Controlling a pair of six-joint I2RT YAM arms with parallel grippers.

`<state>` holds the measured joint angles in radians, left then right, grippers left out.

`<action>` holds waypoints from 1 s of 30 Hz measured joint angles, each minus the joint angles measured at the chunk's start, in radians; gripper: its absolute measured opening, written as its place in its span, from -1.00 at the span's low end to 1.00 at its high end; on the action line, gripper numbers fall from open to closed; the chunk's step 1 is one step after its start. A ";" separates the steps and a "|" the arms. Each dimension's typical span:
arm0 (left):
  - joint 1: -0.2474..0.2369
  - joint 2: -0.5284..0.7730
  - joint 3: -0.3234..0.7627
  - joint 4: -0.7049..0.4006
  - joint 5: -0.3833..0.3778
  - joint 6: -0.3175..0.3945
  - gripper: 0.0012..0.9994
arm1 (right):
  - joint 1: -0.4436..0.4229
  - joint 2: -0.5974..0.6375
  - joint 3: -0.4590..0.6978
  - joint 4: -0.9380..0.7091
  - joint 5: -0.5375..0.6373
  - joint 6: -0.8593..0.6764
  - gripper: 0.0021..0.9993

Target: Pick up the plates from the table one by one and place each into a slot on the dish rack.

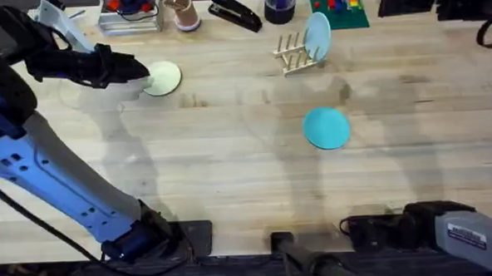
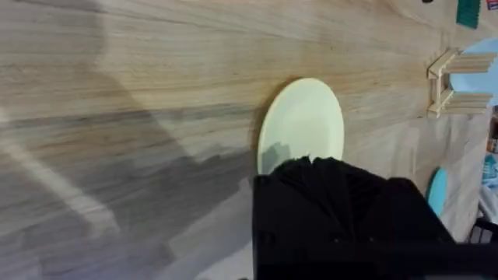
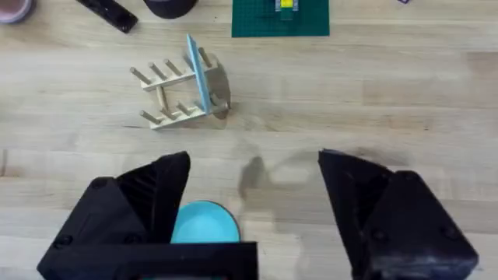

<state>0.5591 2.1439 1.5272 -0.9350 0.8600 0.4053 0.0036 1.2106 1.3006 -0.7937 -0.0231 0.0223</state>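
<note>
Black and bulky at the near edge of the left wrist view, the left gripper (image 2: 323, 167) sits right at the rim of the cream-yellow plate (image 2: 302, 124), which lies flat on the desk (image 2: 140, 93); its fingers are together. From overhead, the same left gripper (image 1: 135, 70) reaches to the far left part of the desk (image 1: 230, 164), its tip meeting the edge of the cream-yellow plate (image 1: 163, 77). The turquoise plate (image 1: 325, 127) lies flat near the middle, well apart from the cream one and nearer the camera than the dish rack (image 1: 295, 54). A light-blue plate (image 1: 316, 37) stands upright in a slot of the rack. The right gripper (image 3: 253, 194) hangs with its fingers (image 3: 159, 194) spread wide above the desk, the turquoise plate (image 3: 204, 222) showing just beside its one finger.
</note>
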 joint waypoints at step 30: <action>0.023 0.113 0.031 0.003 0.113 0.000 -0.92 | 0.000 0.000 0.000 0.000 -0.014 0.031 0.99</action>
<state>0.5816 2.2574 1.5578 -0.9320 0.9730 0.4053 0.0036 1.2106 1.3006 -0.7937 -0.0371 0.0533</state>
